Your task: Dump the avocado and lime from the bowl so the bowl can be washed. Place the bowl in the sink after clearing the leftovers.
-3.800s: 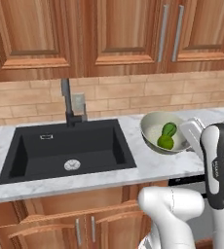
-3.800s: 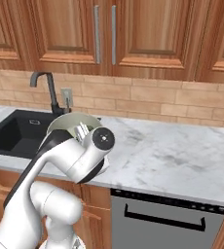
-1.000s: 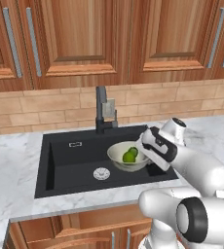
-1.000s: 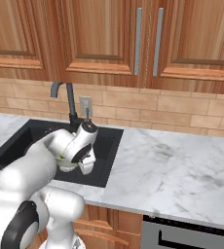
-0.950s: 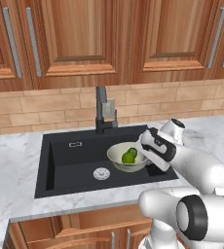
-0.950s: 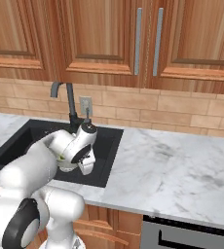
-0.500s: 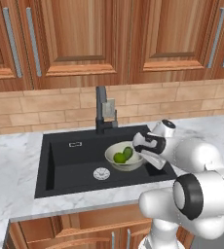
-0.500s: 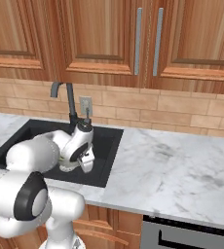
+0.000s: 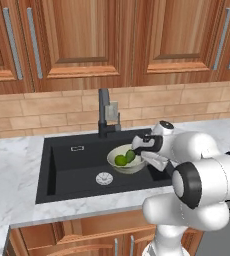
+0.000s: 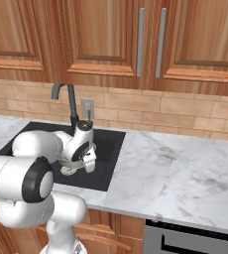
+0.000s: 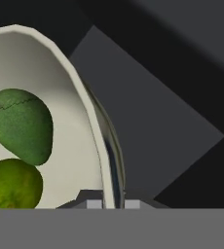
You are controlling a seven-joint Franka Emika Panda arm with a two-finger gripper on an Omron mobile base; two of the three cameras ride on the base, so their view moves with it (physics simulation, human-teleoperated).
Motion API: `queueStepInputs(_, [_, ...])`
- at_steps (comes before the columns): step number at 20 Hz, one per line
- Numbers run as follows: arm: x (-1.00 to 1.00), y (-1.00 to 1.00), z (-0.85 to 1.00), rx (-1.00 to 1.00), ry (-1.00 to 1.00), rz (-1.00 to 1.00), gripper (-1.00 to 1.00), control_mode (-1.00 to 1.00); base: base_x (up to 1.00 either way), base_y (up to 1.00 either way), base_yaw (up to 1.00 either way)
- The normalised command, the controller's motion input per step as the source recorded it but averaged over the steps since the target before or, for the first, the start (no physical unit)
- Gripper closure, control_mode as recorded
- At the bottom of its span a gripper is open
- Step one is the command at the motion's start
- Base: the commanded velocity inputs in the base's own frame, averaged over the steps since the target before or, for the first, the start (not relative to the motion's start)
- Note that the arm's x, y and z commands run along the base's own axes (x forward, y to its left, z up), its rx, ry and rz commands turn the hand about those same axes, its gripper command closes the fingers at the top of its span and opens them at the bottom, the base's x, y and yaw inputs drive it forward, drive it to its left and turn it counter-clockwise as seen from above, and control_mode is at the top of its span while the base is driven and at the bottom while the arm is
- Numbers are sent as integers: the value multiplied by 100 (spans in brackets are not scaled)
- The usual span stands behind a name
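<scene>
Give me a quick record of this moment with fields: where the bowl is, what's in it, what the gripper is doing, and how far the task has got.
bowl: held over the sink, right of the drain
contents: avocado and lime side by side inside
gripper: shut on the bowl's rim, one finger on each side of the wall
faucet: behind the bowl, at the sink's back edge
task state: fruit not yet dumped
</scene>
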Motion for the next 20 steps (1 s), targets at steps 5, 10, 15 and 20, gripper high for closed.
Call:
queueStepInputs(5, [17, 0, -12, -16, 0, 0, 100, -100, 0, 0, 0])
queueStepInputs(10, [7, 0, -8, -19, 0, 0, 100, -100, 0, 0, 0])
queueStepInputs(15, [0, 0, -3, -19, 0, 0, 100, -100, 0, 0, 0])
queueStepInputs(20, [4, 0, 0, -18, 0, 0, 100, -100, 0, 0, 0])
